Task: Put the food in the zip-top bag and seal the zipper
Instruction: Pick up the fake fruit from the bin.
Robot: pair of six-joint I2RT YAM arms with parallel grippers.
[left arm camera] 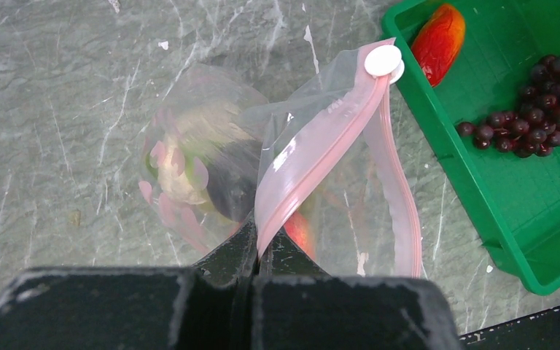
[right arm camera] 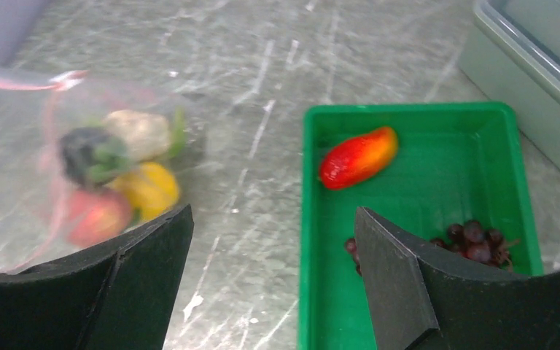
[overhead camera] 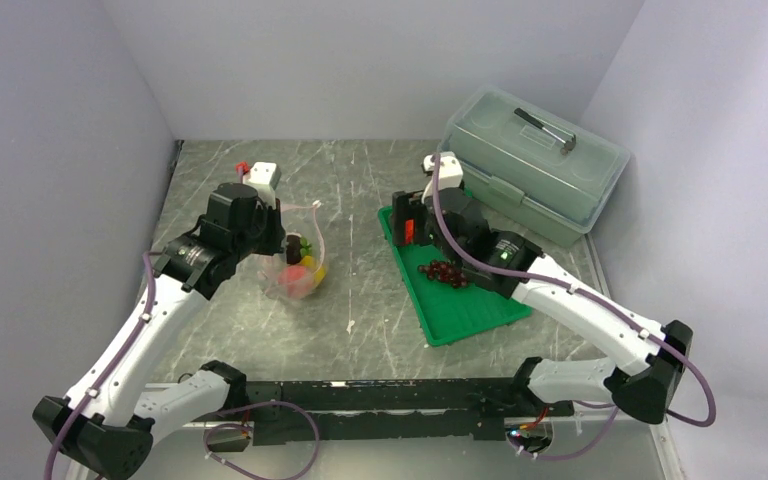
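The clear zip-top bag stands on the table, mouth up, left of centre. My left gripper is shut on its pink zipper strip, near the end away from the white slider. Inside the bag I see a white-and-green vegetable, a dark purple ball, a yellow-orange fruit and a pink peach. A red-orange fruit and a dark grape bunch lie in the green tray. My right gripper is open and empty, above the tray's left edge.
The green tray lies right of centre, with the grapes in it. A pale green lidded box stands behind it at the back right. Grey walls close in the table on three sides.
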